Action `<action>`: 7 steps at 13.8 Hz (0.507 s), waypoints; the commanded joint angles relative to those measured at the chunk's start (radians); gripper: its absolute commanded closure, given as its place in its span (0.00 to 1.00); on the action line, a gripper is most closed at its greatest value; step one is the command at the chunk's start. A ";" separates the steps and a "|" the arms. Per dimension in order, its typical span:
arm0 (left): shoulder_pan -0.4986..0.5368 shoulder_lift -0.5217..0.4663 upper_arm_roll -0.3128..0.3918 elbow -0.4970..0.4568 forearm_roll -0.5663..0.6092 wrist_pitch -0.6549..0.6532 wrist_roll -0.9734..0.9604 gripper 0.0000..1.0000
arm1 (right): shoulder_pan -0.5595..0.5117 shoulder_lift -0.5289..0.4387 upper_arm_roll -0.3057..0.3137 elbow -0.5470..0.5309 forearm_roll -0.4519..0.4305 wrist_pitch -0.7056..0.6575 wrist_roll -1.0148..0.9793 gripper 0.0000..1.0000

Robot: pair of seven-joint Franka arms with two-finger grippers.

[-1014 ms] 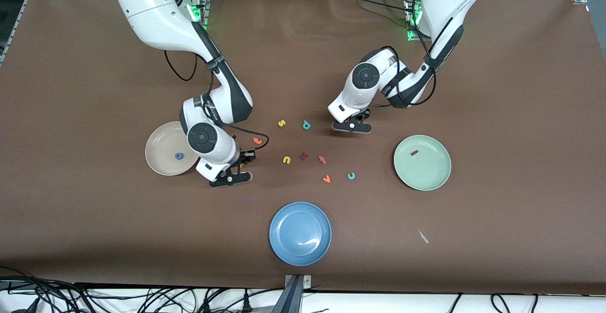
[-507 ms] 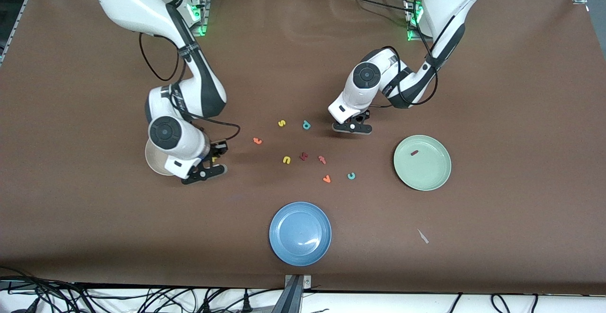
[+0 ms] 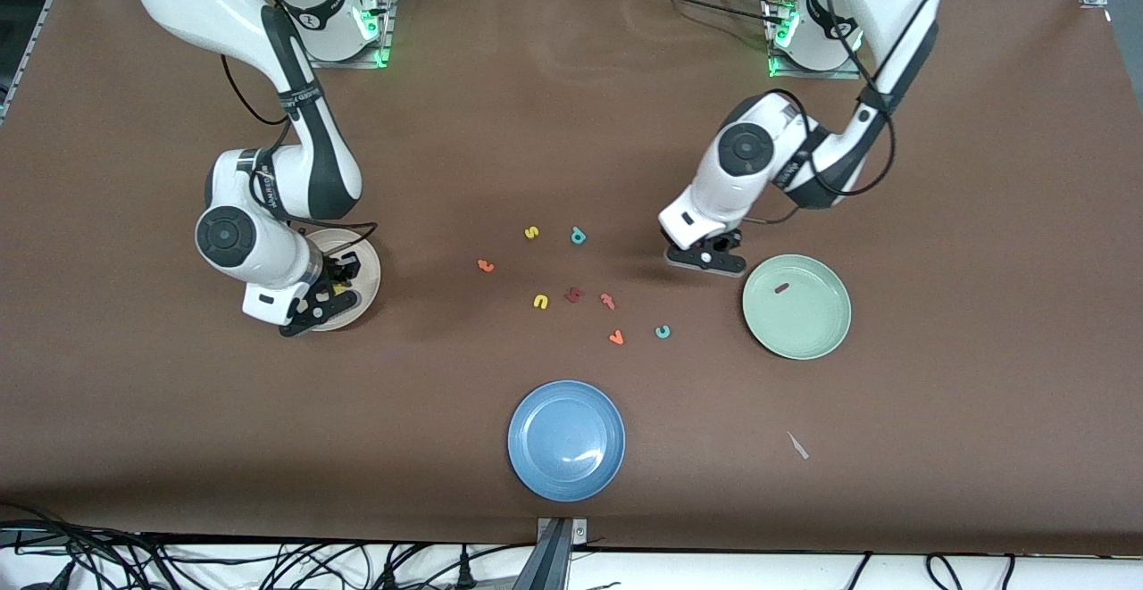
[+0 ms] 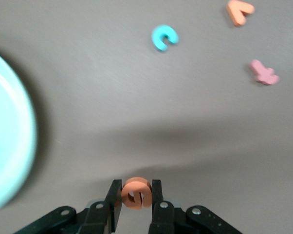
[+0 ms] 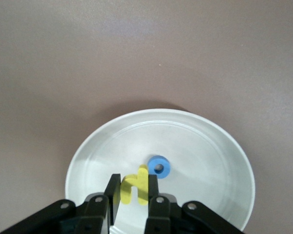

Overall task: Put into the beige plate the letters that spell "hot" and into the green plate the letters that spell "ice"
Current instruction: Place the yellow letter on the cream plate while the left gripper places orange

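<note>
The right claw [image 5: 133, 199] is grasping the yellow "h" [image 5: 135, 188] over the beige plate [image 5: 210, 141], directly beside the blue "o" [image 5: 159, 166] lying in it. The left claw [image 4: 136, 201] is clenching the orange "e" [image 4: 136, 193] over the brown surface [image 3: 571, 126], just beside the green plate [image 3: 808, 336] holding the dark red "i" [image 3: 782, 287].

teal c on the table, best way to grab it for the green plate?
Probably straight down from above: the teal c lies flat on the table, with the orange v close beside it. Put one finger in its hollow and one outside its curved back, pinching that arc away from the opening.
</note>
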 commanded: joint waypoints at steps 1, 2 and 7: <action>0.034 -0.028 0.036 0.006 -0.003 -0.020 0.203 0.81 | 0.006 -0.017 0.007 -0.012 0.034 0.010 -0.058 0.00; 0.039 -0.028 0.045 0.012 -0.020 -0.026 0.266 0.81 | 0.007 -0.023 0.021 -0.012 0.039 0.001 -0.047 0.00; 0.046 -0.014 0.147 0.044 -0.046 -0.029 0.564 0.81 | 0.021 -0.021 0.154 0.025 0.034 -0.037 0.170 0.00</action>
